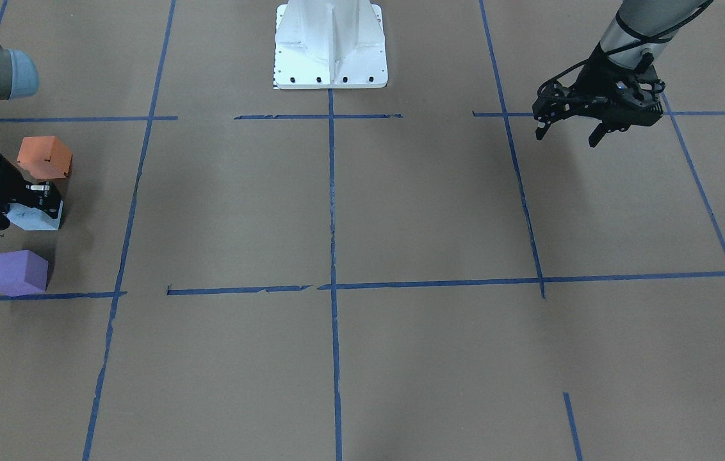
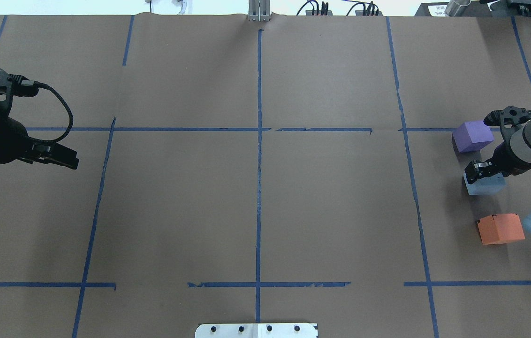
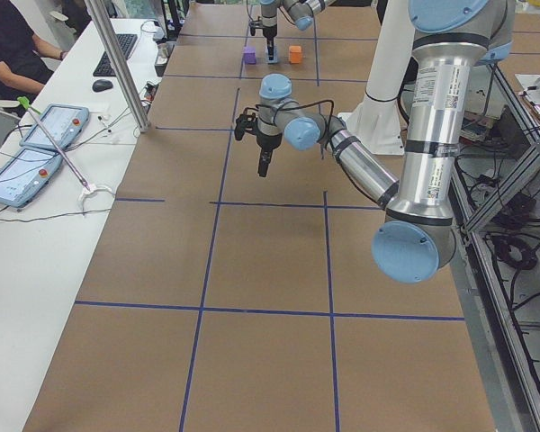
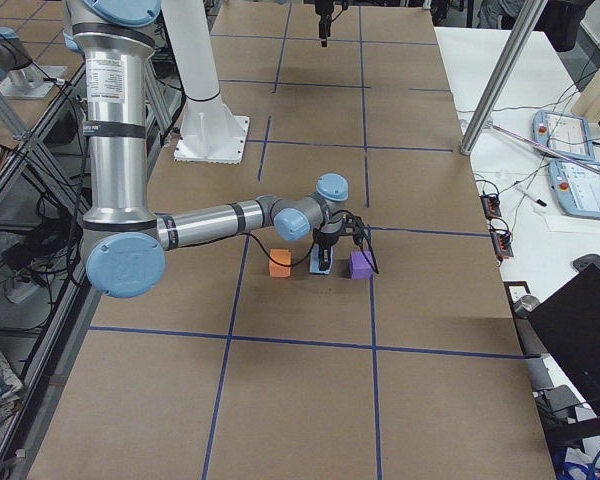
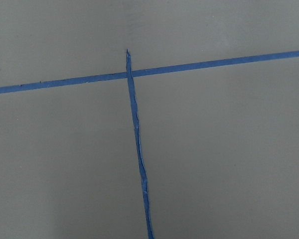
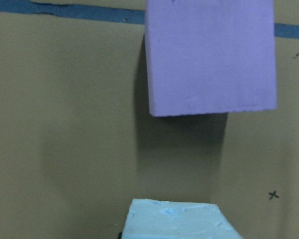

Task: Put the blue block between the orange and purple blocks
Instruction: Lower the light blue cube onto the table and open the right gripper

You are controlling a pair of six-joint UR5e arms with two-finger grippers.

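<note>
The pale blue block (image 1: 32,221) sits on the brown table between the orange block (image 1: 45,157) and the purple block (image 1: 16,272), in line with them. My right gripper (image 1: 42,203) is low over it, its fingers on either side, shut on it. In the overhead view the blue block (image 2: 488,187) lies between purple (image 2: 472,136) and orange (image 2: 500,229). The right wrist view shows the blue block's top (image 6: 177,221) and the purple block (image 6: 212,55) ahead. My left gripper (image 1: 566,139) hangs open and empty above the table far from the blocks.
The white robot base (image 1: 330,48) stands at the table's middle edge. Blue tape lines (image 1: 332,192) mark a grid on the brown paper. In the left exterior view a side table with tablets (image 3: 36,144) and a seated person show.
</note>
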